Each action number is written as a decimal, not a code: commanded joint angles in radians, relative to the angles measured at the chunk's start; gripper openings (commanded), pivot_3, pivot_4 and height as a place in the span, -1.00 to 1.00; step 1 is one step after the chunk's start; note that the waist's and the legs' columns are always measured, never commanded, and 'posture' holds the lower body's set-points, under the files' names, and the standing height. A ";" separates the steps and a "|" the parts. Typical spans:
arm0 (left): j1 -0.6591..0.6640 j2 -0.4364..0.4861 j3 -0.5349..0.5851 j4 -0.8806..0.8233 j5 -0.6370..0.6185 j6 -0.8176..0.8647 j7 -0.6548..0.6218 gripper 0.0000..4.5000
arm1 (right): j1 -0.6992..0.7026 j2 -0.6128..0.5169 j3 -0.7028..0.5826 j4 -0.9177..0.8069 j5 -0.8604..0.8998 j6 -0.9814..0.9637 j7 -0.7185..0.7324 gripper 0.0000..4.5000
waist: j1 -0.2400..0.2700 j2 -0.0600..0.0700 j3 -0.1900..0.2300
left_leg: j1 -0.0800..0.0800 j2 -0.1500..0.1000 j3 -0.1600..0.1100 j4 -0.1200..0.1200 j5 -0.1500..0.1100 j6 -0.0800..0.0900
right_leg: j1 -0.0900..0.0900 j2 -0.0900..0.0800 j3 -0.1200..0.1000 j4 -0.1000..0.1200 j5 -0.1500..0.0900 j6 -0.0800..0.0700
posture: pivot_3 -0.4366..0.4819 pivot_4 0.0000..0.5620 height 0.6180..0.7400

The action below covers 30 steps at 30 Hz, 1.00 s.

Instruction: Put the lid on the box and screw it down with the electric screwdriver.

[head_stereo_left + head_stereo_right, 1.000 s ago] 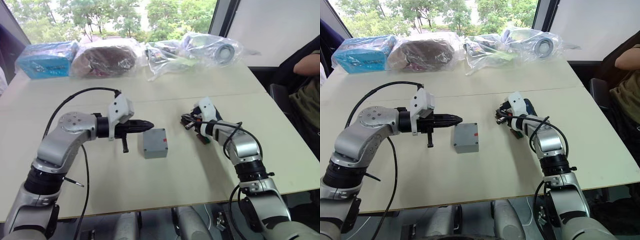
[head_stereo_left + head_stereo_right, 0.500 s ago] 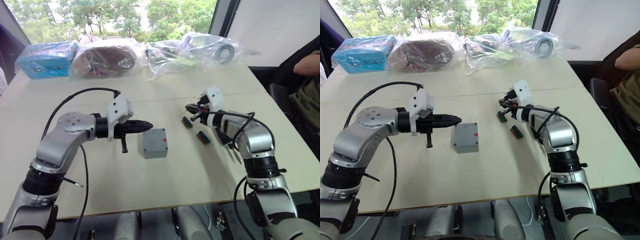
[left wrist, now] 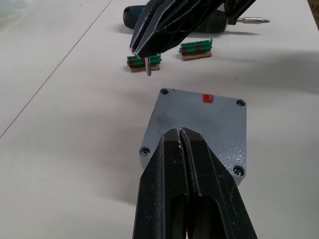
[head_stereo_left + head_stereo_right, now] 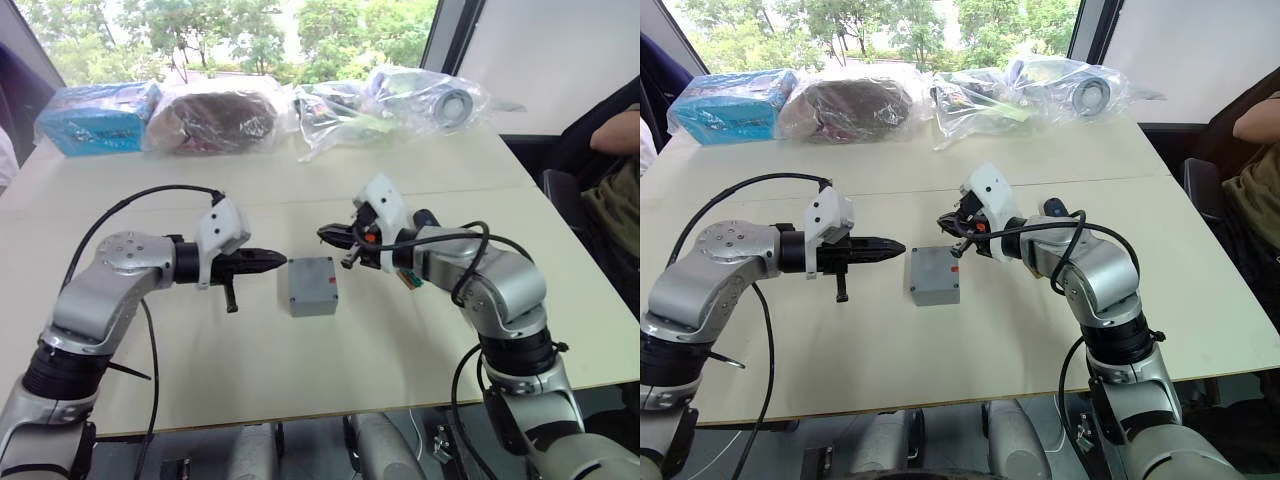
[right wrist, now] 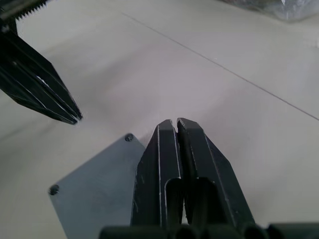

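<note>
The box [image 4: 310, 285] is seen on the counter [image 4: 300, 370] between the two arms, with the lid [image 3: 199, 124] already seated on top, its corner holes showing and the small red mark facing the robot's right side. The right gripper [image 4: 335, 237] is held just above the far right corner of the box, its jaws pressed together on what appears to be a small screw [image 3: 148, 64], which hangs point-down from the tips. The corner hole nearest that screw lies just below and slightly toward the robot, so a short descent over that hole is judged to be what the coming move turns on. The left gripper [image 4: 268, 260] is levelled at the box's left edge, jaws closed and empty, close beside the box but apart from it. The electric screwdriver [image 3: 199, 20] is laid on the counter behind the right arm, beyond two green connector blocks [image 3: 197, 49], its long axis running roughly front to back on the counter with the bit pointing toward the robot. The right arm is clearly the nearer one to it, though its jaws are presently occupied.
</note>
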<state>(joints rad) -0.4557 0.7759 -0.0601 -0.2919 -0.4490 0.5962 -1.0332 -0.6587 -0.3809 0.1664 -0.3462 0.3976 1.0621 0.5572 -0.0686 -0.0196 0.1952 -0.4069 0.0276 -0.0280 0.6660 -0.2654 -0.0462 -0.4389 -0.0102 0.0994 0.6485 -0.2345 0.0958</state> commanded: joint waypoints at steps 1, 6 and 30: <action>0.001 0.011 0.030 -0.024 -0.002 -0.020 0.004 -1.00 | 0.011 -0.022 0.013 -0.008 -0.006 -0.026 0.009 -0.98 | 0.000 0.000 0.000 | 0.000 0.000 0.000 0.000 0.000 0.000 | 0.000 0.000 0.000 0.000 0.000 0.000 | -0.05 -0.47 1.00; 0.001 0.003 0.026 -0.026 -0.001 -0.023 0.013 -1.00 | 0.022 -0.048 0.028 -0.008 -0.005 -0.037 0.026 -0.98 | -0.001 0.000 0.000 | 0.000 0.000 0.000 0.000 0.000 0.000 | 0.000 0.000 0.000 0.000 0.000 0.000 | -0.05 -0.47 1.00; -0.007 -0.014 0.015 -0.029 0.002 -0.036 0.029 -1.00 | 0.041 -0.064 0.081 0.063 -0.067 -0.128 0.046 -0.98 | -0.001 0.000 0.000 | 0.000 0.000 0.000 0.000 0.000 0.000 | 0.000 0.000 0.000 0.000 0.000 0.000 | -0.05 -0.47 1.00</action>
<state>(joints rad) -0.4453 0.7615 -0.0599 -0.2939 -0.4466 0.5786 -1.0038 -0.6263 -0.4402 0.2389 -0.2758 0.3441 0.9549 0.6023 -0.0693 -0.0196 0.1952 -0.4068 0.0278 -0.0282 0.6659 -0.2654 -0.0462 -0.4391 -0.0098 0.0993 0.6487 -0.2345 0.0958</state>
